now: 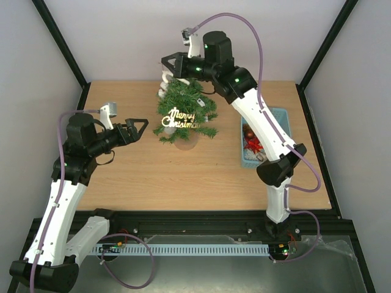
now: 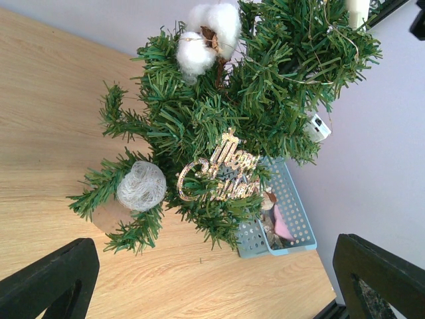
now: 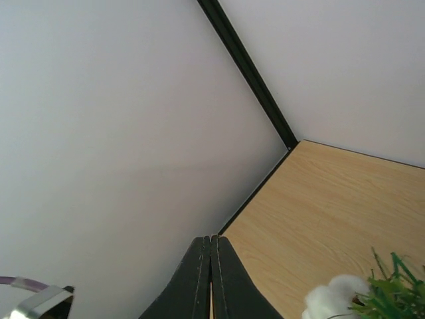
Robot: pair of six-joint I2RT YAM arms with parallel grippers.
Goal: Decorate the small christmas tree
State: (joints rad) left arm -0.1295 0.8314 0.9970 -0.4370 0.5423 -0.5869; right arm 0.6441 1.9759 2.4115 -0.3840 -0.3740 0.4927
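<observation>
A pale wooden table [image 1: 140,177] fills a white-walled enclosure with black corner posts, and both arms are bolted at its near edge. Closest in, the left gripper [image 1: 142,128] hangs above the left part of the table with its jaws spread as wide as they go. It holds nothing, touches nothing, and points at the small christmas tree [image 1: 185,116]. The tree stands upright on its round base near the middle of the table, a little toward the back. It already carries a gold Merry Christmas sign [image 2: 219,174] on its front, a silvery wire ball [image 2: 141,186] low down, and a cotton boll [image 2: 209,33] near the top. Just to the tree's right, a light-blue basket [image 1: 282,113] holds a few reddish pieces, half hidden under the right arm. Farthest back, the right gripper [image 1: 166,63] hovers above and behind the treetop. Its fingers are pressed flat together with nothing between them, clear of the branches. The tree looks partly dressed and neither gripper carries an ornament, so the step in hand seems to be the gap between two placements. The next move probably calls for the right arm to swing back, open its jaws, and pick another piece from the basket.
</observation>
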